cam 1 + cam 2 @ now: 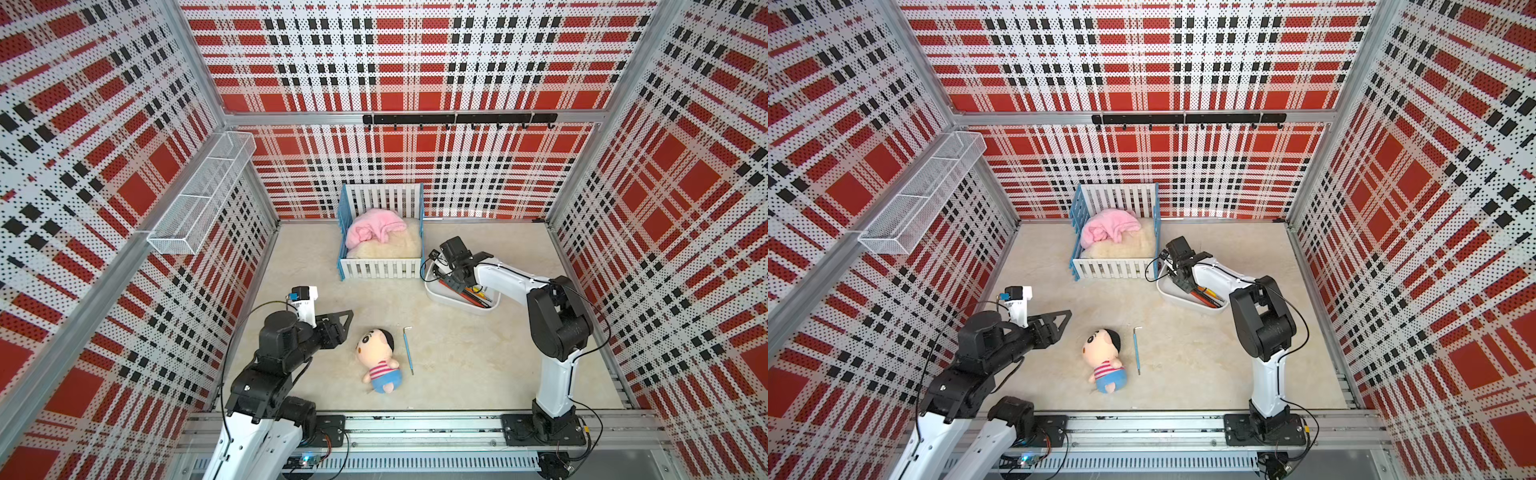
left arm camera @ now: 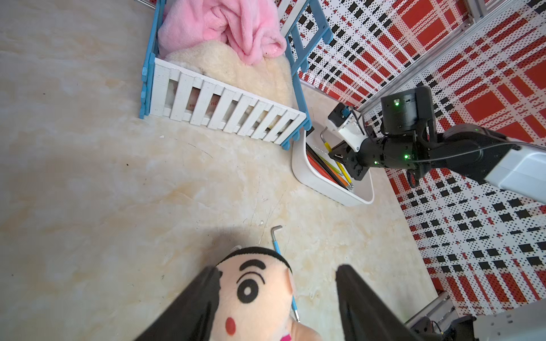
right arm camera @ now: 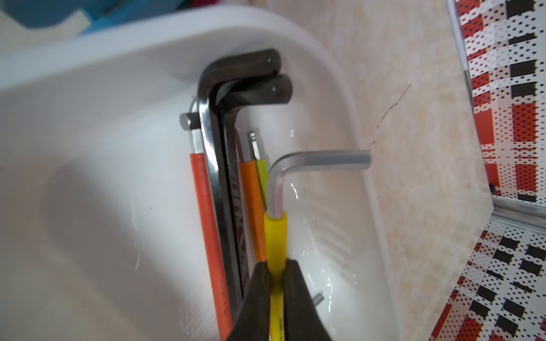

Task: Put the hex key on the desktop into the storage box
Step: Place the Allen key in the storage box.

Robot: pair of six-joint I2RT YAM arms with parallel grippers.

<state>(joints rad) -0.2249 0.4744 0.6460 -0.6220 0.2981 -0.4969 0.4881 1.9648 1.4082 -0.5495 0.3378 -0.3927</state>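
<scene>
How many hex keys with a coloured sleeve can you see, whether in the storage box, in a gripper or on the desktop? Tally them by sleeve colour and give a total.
Red hex key: 1
Orange hex key: 1
Lime hex key: 1
Yellow hex key, held in the right gripper: 1
Blue hex key, on the desktop: 1
Total: 5

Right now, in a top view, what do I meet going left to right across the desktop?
Left pincer → doll → blue hex key → white storage box. The crib is left out because it sits in line with the doll.
</scene>
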